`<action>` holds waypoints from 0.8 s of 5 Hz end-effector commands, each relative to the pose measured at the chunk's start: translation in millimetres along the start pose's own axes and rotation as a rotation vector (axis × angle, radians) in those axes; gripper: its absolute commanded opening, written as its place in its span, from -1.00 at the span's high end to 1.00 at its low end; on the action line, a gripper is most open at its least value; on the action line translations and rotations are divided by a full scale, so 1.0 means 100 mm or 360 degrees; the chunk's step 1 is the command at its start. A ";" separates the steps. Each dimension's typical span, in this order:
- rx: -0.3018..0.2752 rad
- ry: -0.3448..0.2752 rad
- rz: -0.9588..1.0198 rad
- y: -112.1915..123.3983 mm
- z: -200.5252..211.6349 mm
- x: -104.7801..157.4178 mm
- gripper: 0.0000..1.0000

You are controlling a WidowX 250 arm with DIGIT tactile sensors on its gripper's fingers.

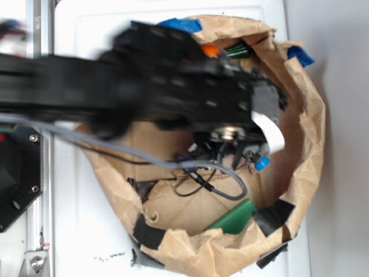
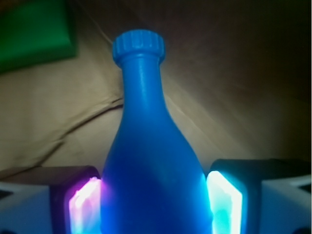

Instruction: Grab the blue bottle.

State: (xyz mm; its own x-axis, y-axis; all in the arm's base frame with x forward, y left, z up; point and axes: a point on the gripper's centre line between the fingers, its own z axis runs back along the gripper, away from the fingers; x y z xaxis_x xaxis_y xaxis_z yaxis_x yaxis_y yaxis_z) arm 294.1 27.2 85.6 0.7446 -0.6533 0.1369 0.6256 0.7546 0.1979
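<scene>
In the wrist view the end effector (image 2: 155, 200) grips the blue bottle (image 2: 148, 146), a glowing pad (image 2: 225, 202) pressed against each side of its wide body, neck and ribbed cap pointing away over crumpled brown paper (image 2: 58, 117). Beyond lies a green piece (image 2: 34, 34). The exterior view shows the black arm (image 1: 144, 81) reaching into the paper-walled nest (image 1: 311, 133).

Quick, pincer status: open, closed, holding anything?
Pincer: closed on the blue bottle, its lit pads pressed against both sides of the wide body.
</scene>
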 end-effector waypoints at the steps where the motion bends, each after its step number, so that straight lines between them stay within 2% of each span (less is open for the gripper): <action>1: -0.0025 0.0192 0.0607 -0.10 0.73 0.09 1.00; 2: -0.0057 0.0254 0.1007 -0.02 0.80 0.02 1.00; 3: -0.0100 0.0082 0.1170 -0.03 0.78 0.08 1.00; 4: -0.0138 0.0058 0.1161 -0.03 0.76 0.10 1.00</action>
State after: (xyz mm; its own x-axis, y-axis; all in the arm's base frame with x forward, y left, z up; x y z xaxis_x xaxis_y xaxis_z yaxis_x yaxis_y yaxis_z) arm 272.0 15.6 141.2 0.9927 0.0077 0.1204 -0.0062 0.9999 -0.0124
